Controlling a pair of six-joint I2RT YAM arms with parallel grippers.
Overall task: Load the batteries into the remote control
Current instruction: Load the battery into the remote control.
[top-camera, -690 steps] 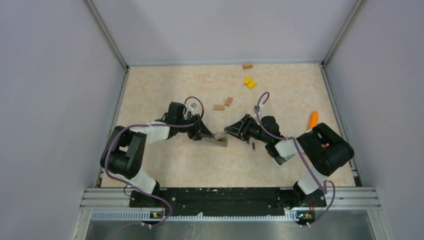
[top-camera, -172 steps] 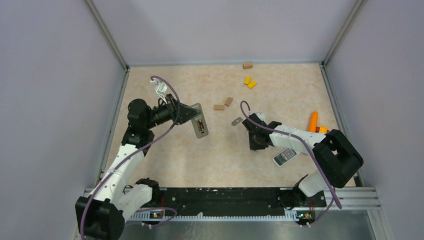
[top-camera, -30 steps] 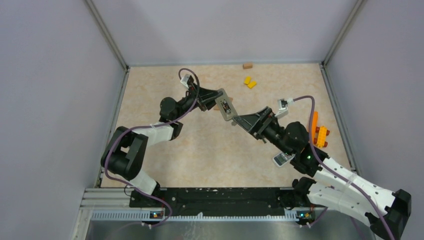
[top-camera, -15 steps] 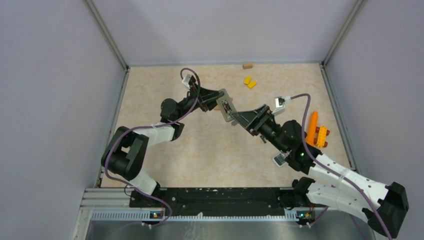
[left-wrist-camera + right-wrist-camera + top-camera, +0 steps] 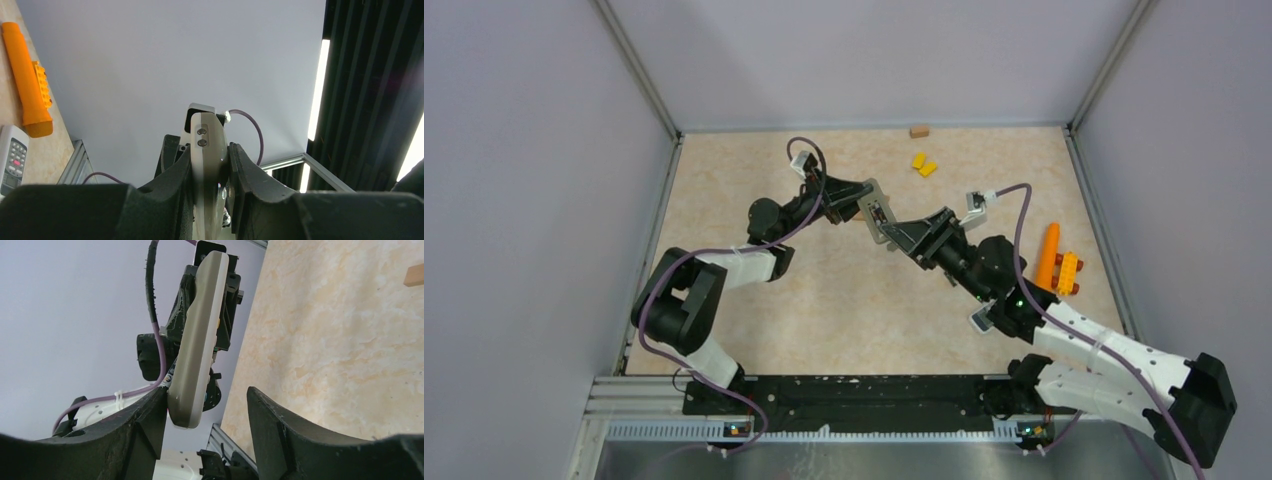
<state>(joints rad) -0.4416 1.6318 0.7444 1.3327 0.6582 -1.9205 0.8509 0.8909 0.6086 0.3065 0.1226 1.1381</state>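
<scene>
Overhead: the right gripper [image 5: 894, 237] has moved in, narrowing around the remote [image 5: 879, 212] that the left gripper [image 5: 864, 204] holds aloft. Left wrist: clamped tight. Right wrist: jaws straddle it, a gap remaining (regrasp likely; batteries unseen).

The remote control [image 5: 200, 335] is showing a smooth grey plastic shell with a soft sheen, while the left gripper [image 5: 207, 150] and right gripper [image 5: 207, 395] are looking like matt black plastic, faintly grainy. The tabletop [image 5: 824, 290] is presenting a matt, beige marbled laminate, and the orange bar [image 5: 22, 75] is appearing as smooth plastic.
</scene>
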